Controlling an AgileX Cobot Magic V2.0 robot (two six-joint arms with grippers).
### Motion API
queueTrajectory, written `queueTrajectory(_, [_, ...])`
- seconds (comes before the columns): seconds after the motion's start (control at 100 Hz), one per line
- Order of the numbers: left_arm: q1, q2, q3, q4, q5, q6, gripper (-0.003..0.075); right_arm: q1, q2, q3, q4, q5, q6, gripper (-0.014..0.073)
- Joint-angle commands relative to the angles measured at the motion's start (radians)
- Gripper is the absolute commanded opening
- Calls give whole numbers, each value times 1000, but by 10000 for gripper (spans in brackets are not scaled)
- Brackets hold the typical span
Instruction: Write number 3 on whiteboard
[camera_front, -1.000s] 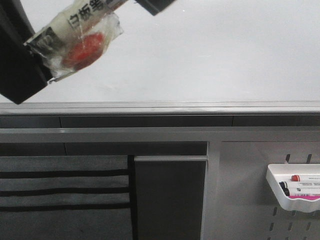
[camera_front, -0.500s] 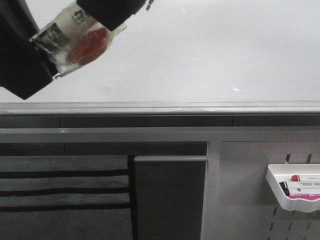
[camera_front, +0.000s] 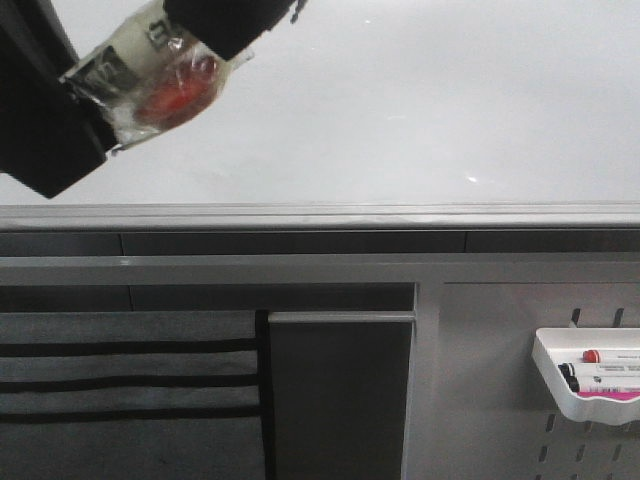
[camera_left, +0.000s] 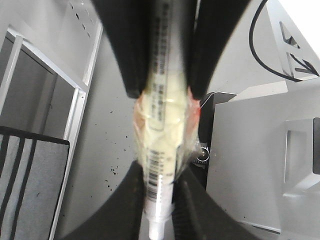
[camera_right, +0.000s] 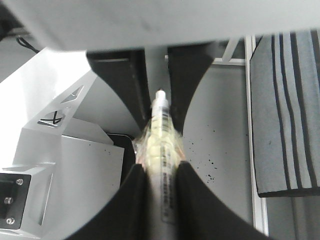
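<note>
The left black two-fingered end effector (camera_left: 161, 220) is clamped on a tape-wrapped white marker pen (camera_left: 161, 135), while the right black two-fingered end effector (camera_right: 159, 175) grips the same pen from the opposite end; both arms meet at the front view's upper left.

Front view chops off both arms at the top edge, so the left gripper (camera_front: 95, 95) only half shows and the right gripper (camera_front: 225, 20) is just a dark chunk. The marker (camera_left: 162, 145) between them is blurry in both wrist views, label unreadable, and its far end is sticking out past the other gripper's fingers. Can't spot any number 3 on the whiteboard (camera_front: 420, 110).
</note>
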Motion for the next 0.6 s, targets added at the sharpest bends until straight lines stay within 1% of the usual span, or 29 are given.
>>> queueTrajectory(0.0, [-8,-22,-33,-40,-34,4,-20,2,-27,-35,36,-15,-11,20])
queueTrajectory(0.16, [-4,-22,-33,-40,-48,4,-15,2,-27,-35,36,-15,-11,20])
queueTrajectory(0.2, [-2,-22,-33,-38,-48,4,11,2,-29,-35,31,-15,-11,20])
queueTrajectory(0.23, [-2,-22,-33,-38,-52,4,42,2,-31,-35,27,-15,-11,20])
queueTrajectory(0.27, [-2,-22,-33,-38,-58,4,104,2,-31,-35,22,-15,-11,20])
queueTrajectory(0.28, [-2,-23,-33,-38,-57,4,128,2,-31,-35,23,-15,-11,20])
queueTrajectory(0.3, [-2,-23,-33,-38,-60,4,153,2,-31,-35,20,-15,-11,20])
queueTrajectory(0.35, [-2,-24,-33,-36,-67,4,264,2,-31,-35,17,-15,-10,20])
queueTrajectory(0.37, [-2,-26,-33,-36,-73,4,292,2,-31,-35,17,-17,-10,20])
queueTrajectory(0.4, [-2,-28,-33,-36,-79,-1,356,2,-31,-35,15,-22,-8,20])
queueTrajectory(0.45, [-2,-36,-35,-34,-85,-3,425,2,-33,-35,3,-33,0,20])
queueTrajectory(0.5, [-2,-46,-37,-29,-87,-12,463,2,-43,-35,-30,-55,23,20])
queueTrajectory(0.54, [-2,-61,-38,-24,-91,-17,470,2,-54,-35,-65,-72,60,20])
queueTrajectory(0.59, [-2,-87,-38,-8,-109,-40,470,2,-73,-35,-140,-84,117,20])
